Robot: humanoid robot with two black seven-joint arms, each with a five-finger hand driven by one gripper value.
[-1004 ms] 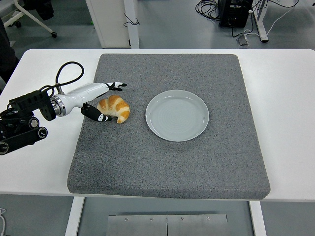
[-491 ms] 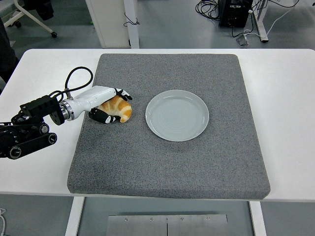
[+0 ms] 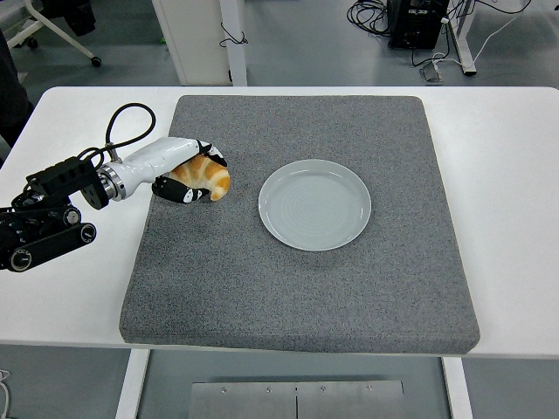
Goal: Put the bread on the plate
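Gripping the bread [image 3: 206,176] with the left hand [image 3: 185,175], fingers curling over the top and thumb tucking under the near side, clamping the roll between them. Sitting at about nine o'clock on the grey mat [image 3: 297,288], toward its left edge, with the bread seeming to be just clearing the surface or barely resting on it; hard to tell which from this view. Reaching in from the left edge of the table [image 3: 515,175], forearm angling up toward the mat.

Judging the step in hand as the grasp and first lift, with the carry not yet done. Calling next for raising the roll clear of the mat, then travelling toward three o'clock, across the bare strip of mat, to a point over the plate [image 3: 314,204] before lowering and opening the fingers.

Lying near the mat's centre, slightly toward three o'clock of the bread and a little apart from it, holding nothing: pale, round, shallow, rim unobstructed. Showing no right hand anywhere in view.
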